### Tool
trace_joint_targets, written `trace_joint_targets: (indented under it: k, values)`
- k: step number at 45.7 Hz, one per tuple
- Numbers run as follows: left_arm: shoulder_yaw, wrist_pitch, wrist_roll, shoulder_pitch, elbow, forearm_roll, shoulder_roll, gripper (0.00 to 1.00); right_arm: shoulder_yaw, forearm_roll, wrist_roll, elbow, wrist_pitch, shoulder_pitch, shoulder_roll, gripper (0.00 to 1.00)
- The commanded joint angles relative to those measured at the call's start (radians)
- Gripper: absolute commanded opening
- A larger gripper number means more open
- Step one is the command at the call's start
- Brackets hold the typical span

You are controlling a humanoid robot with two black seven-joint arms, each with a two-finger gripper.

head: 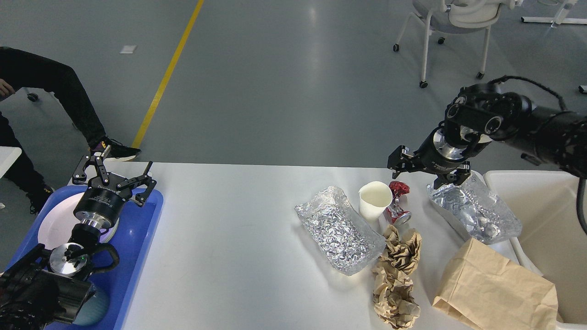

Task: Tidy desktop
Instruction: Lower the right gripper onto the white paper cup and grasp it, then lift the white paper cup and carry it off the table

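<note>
Desktop (238,220): white, fills centre of view from 9 to 4 o'clock, near edge cut off at the bottom.

Left gripper (114,172) at 9 o'clock, fingers splayed apart, holding nothing, hovering above a blue tray (142,229) on the desktop's left end. White plate (52,224) lies in the tray, partly hidden by the arm.

Right gripper (429,176) at 2 o'clock, fingers spread, right over the far end of a foil container (481,213); whether they touch the foil, cannot tell.

Clutter at 4 to 5 o'clock: second foil container (339,231), white cup (373,199) upright just beside it, crushed red can (398,201) touching the cup's right side. Crumpled brown paper (396,275) trails toward the near edge. Paper bag (497,286) lies flat at 5 o'clock, its right side against a cream bin (545,215) at the desktop's right end.
</note>
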Motion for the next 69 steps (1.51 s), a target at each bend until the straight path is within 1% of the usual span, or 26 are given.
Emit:
trace_joint_targets:
  k: [1,12,15,18,19,21,23,26,27,29,30,32,33,51,60,64,69]
  values:
    - [0.0,0.0,0.0,0.0,0.0,-0.001,0.0,0.96,0.003,0.0,0.002,-0.076,-0.035,-0.096,0.057,1.0]
    - [-0.002,0.0,0.0,0.0,0.0,-0.001,0.0,0.96,0.06,0.0,0.011,-0.176,-0.046,-0.184,0.114,1.0]
    - [0.0,0.0,0.0,0.0,0.0,0.0,0.0,0.96,0.06,0.002,0.012,-0.21,-0.068,-0.211,0.134,1.0]
    - [0.0,0.0,0.0,0.0,0.0,0.0,0.0,0.96,0.057,0.0,0.012,-0.248,-0.121,-0.248,0.158,0.99]
    - [0.0,0.0,0.0,0.0,0.0,-0.001,0.0,0.96,0.059,0.002,0.012,-0.26,-0.141,-0.259,0.167,0.98]
    - [-0.002,0.0,0.0,0.0,0.0,-0.001,0.0,0.96,0.059,0.002,0.012,-0.276,-0.187,-0.276,0.175,0.89]
    - [0.0,0.0,0.0,0.0,0.0,0.0,0.0,0.96,0.057,0.0,0.012,-0.279,-0.224,-0.291,0.178,0.71]
    - [-0.002,0.0,0.0,0.0,0.0,0.0,0.0,0.96,0.051,-0.001,0.012,-0.276,-0.232,-0.296,0.178,0.4]
    - [0.0,0.0,0.0,0.0,0.0,0.0,0.0,0.96,0.048,-0.003,0.012,-0.273,-0.23,-0.297,0.18,0.33]
    - [0.0,0.0,0.0,0.0,0.0,0.0,0.0,0.96,0.045,-0.003,0.012,-0.268,-0.229,-0.296,0.181,0.29]
    - [0.0,0.0,0.0,0.0,0.0,0.0,0.0,0.96,0.045,-0.003,0.012,-0.265,-0.229,-0.296,0.183,0.24]
    - [-0.002,0.0,0.0,0.0,0.0,0.0,0.0,0.96,0.046,-0.003,0.011,-0.265,-0.226,-0.294,0.184,0.07]
    - [-0.002,0.0,0.0,0.0,0.0,0.0,0.0,0.96,0.046,-0.001,0.011,-0.265,-0.226,-0.294,0.184,0.01]
    - [0.0,0.0,0.0,0.0,0.0,0.0,0.0,0.96,0.043,-0.004,0.011,-0.268,-0.244,-0.271,0.186,0.0]
    - [0.0,0.0,0.0,0.0,0.0,-0.001,0.0,0.96,0.04,-0.007,0.012,-0.259,-0.23,-0.193,0.164,0.0]
    - [0.0,0.0,0.0,0.0,0.0,0.0,0.0,0.96,0.042,-0.006,0.012,-0.196,-0.226,-0.134,0.102,0.0]
    - [0.0,0.0,0.0,0.0,0.0,0.0,0.0,0.96,0.051,-0.007,0.012,-0.028,-0.221,-0.023,-0.016,0.0]
